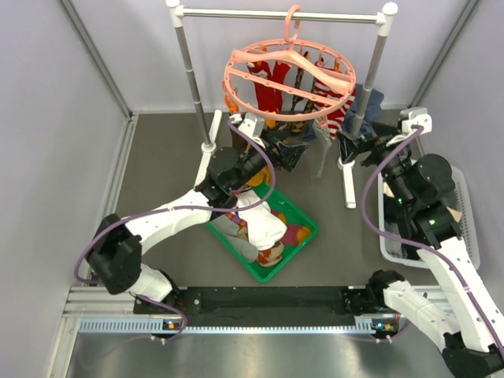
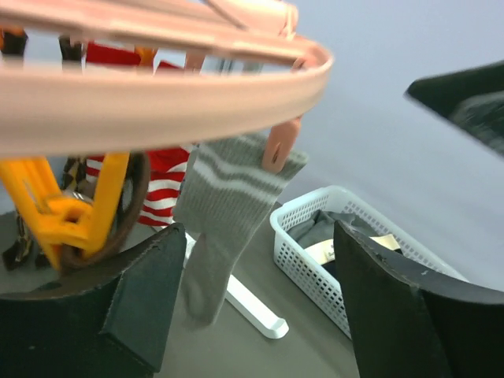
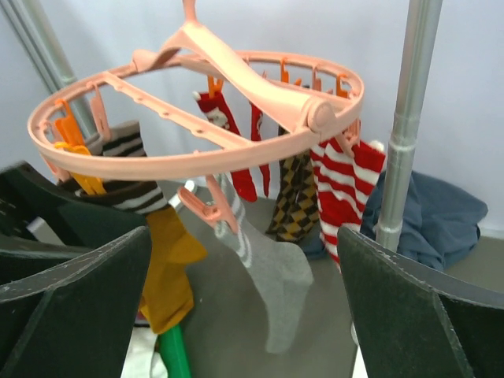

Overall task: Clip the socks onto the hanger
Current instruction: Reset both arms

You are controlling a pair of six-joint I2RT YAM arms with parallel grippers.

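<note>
Roughly midway, we judge: hanger hangs from rail; grey sock, striped sock and red sock clipped. Loose socks remain in green tray on surface. Left hand and right hand spread, carrying nothing. Tray count unclear; left arm covers it.

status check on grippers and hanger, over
Left gripper open, right gripper open, both empty. Hanger holding several socks. Rail post close beside right gripper.
</note>
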